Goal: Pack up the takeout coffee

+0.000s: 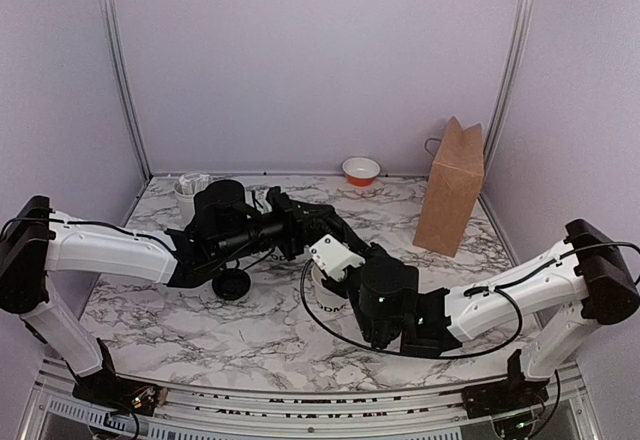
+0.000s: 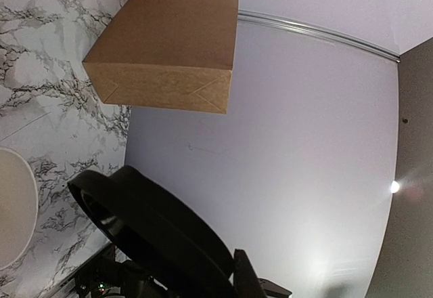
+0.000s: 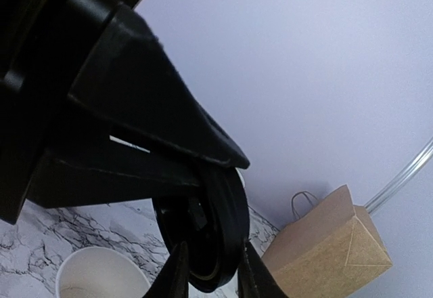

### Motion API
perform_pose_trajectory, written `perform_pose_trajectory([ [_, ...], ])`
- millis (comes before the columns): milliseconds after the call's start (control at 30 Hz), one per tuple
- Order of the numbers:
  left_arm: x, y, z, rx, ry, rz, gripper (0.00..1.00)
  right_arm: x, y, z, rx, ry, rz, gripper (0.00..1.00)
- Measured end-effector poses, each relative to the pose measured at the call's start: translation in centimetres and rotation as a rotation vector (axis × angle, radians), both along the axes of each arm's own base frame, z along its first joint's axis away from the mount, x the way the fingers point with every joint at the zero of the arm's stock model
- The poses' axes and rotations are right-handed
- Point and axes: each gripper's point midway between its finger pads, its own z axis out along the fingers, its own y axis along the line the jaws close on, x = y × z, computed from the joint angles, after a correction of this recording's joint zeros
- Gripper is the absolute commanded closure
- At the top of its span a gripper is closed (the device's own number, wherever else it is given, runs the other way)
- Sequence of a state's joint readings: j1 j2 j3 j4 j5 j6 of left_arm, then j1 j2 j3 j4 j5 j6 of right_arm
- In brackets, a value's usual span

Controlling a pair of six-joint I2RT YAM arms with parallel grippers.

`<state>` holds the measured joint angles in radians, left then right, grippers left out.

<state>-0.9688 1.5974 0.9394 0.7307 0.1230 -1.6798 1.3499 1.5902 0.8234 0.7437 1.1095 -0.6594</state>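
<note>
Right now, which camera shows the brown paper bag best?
The top external view: the brown paper bag stands whole and upright there. The left wrist view shows it bigger but sideways, its handle cut by the frame's edge. The right wrist view catches it low in a corner, its bottom cropped.

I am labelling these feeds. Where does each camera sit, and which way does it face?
Top external: above and behind, looking down on the marble table; left arm and right arm show.
Left wrist: faces the paper bag past the black lid; almost no robot shows.
Right wrist: looks upward at the left gripper on the lid; own fingers at bottom.
Both wrist views share bag and lid.
</note>
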Motion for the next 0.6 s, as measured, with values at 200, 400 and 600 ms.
perform_pose_trajectory([
  [200, 0.0, -0.1, 0.3, -0.004, -0.028, -0.005, 1.00, -0.3, 0.5, -0.7, 0.019, 0.070, 0.044, 0.36],
  [400, -0.1, -0.2, 0.6, 0.012, -0.087, -0.015, 1.00, -1.5, 0.0, -0.2, 0.119, 0.211, 0.131, 0.17],
  [600, 0.0, 0.1, 1.1, 0.028, -0.170, -0.039, 1.00, -1.3, -1.3, 1.0, 0.325, 0.436, 0.271, 0.13],
])
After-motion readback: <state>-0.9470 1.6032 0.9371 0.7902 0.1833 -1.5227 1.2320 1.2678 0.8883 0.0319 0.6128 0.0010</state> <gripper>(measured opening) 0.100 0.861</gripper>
